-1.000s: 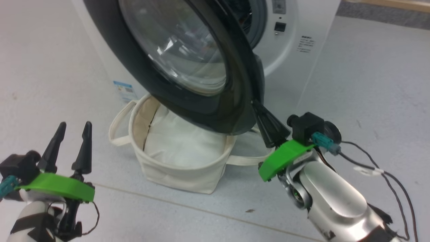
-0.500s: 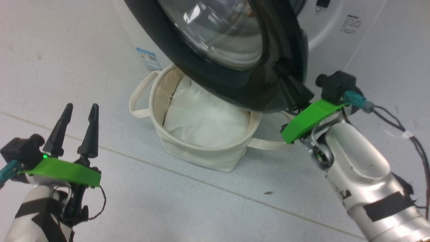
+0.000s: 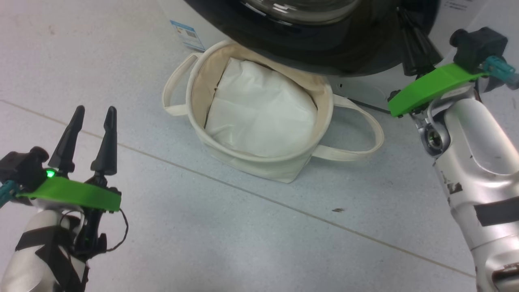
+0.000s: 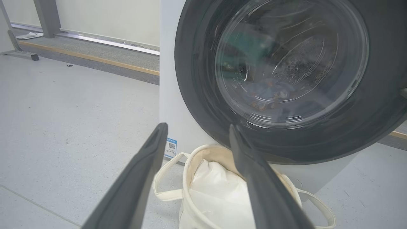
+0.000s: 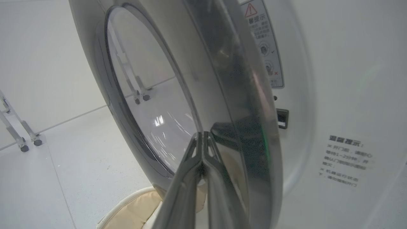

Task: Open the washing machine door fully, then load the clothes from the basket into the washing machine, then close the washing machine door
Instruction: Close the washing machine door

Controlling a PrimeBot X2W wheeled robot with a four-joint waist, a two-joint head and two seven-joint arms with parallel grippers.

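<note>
The washing machine door (image 4: 375,105) stands partly swung out from the white washing machine (image 5: 337,79), its black rim (image 3: 324,52) hanging over the basket (image 3: 259,164). My right gripper (image 3: 403,16) is shut, its joined fingertips (image 5: 202,140) lying against the door's rim near its edge. The cream basket holds a plain white cloth (image 3: 263,113). Through the door glass, blurred light blue clothes (image 4: 267,95) with orange specks lie in the drum. My left gripper (image 3: 93,111) is open and empty, low at the left, its fingers pointing toward the basket rim (image 4: 203,152).
A blue label (image 3: 187,34) is on the machine's lower corner. Two loop handles (image 3: 365,150) stick out from the basket's sides. Grey floor lies all around, with wheeled frame legs (image 5: 22,140) farther off and a wall base (image 4: 95,57) beyond.
The head view has shifted down, so the basket now sits mid-frame. My right gripper stays shut against the door rim. The left gripper stays open in much the same place.
</note>
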